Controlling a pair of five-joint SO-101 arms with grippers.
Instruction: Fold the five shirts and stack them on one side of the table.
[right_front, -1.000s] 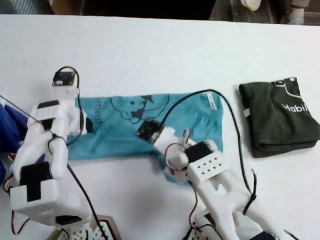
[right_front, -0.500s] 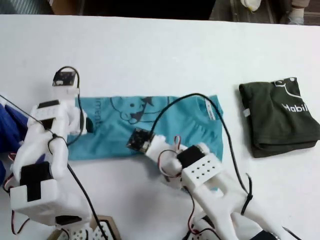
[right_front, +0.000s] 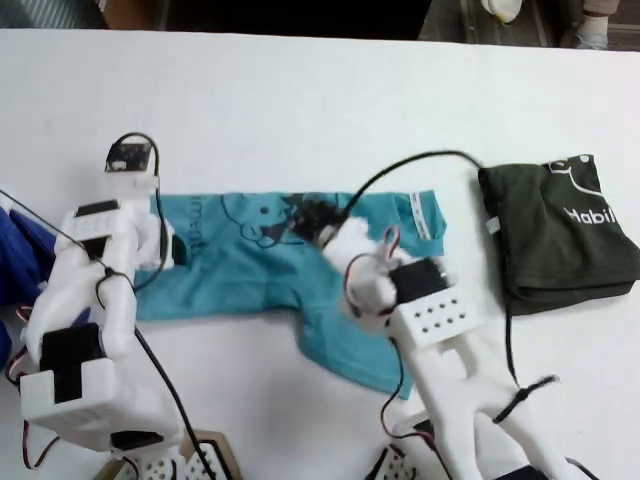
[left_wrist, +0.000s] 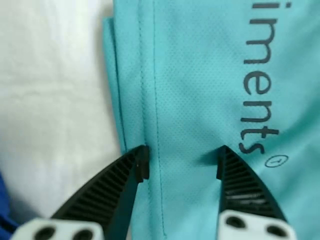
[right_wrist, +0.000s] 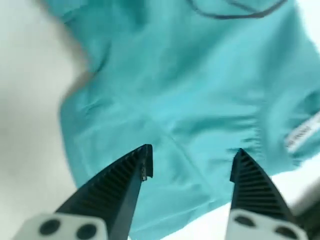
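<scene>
White counter (right_front: 300, 100): left gripper (left_wrist: 182, 162), jaws apart, apparently anchors the teal shirt (right_front: 230, 270) at its hem; right gripper (right_wrist: 192, 162) hovers, likewise spread.

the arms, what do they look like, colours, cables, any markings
The left arm and right arm are white shells with black motor blocks; the right one has a face dotted with round holes. Black cables run along them. The left hand and right hand have black ribbed fingers on white bases.
</scene>
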